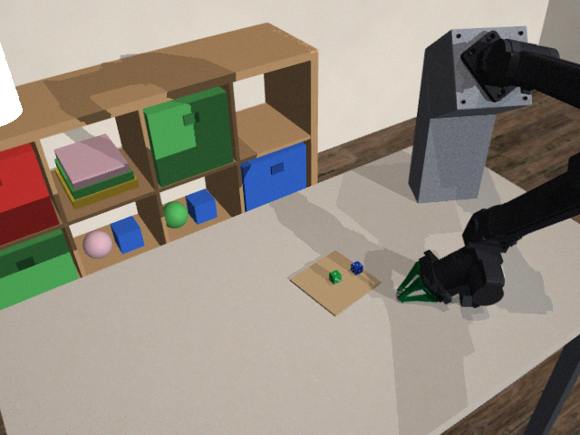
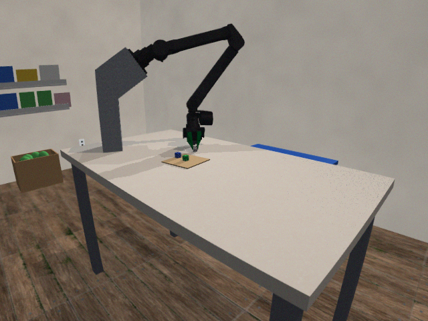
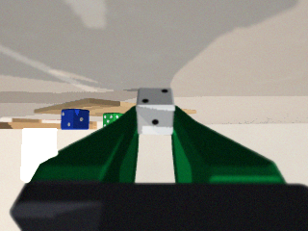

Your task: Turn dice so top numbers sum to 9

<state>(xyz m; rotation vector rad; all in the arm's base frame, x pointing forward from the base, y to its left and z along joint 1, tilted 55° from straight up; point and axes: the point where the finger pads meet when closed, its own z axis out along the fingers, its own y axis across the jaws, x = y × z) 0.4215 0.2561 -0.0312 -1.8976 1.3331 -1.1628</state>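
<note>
Green fingers of the jaws (image 1: pixel 399 294) (image 2: pixel 195 150) are closed on a white die (image 2: pixel 195 148) (image 3: pixel 155 111), which is gripped between the tips, beside the mat (image 1: pixel 335 299) (image 2: pixel 187 164) (image 3: pixel 91 104) and off it. In the wrist view, two black pips are shown on one of its faces and a single pip on the adjoining one. Whether the white die is touching the tabletop (image 1: pixel 210 337) (image 2: pixel 259 193) cannot be told.

The tan, square mat is laid flat on the tabletop, with two dice placed on it. A green die (image 1: pixel 335 276) (image 2: pixel 185 158) (image 3: pixel 112 120) is set near the middle, and a blue die (image 1: pixel 356 267) (image 2: pixel 178 154) (image 3: pixel 75 119) is set close to an edge; the two are apart. Their top numbers are too small to be read surely.

In the exterior view, the grey pedestal (image 1: pixel 457 159) (image 2: pixel 110 120) is seen at left, and the black arm (image 1: pixel 529 207) (image 2: pixel 214 77) is bent down from it over the tabletop. In the top view, a wooden shelf unit (image 1: pixel 314 117) is seen at left, beyond the far edge of the tabletop.
</note>
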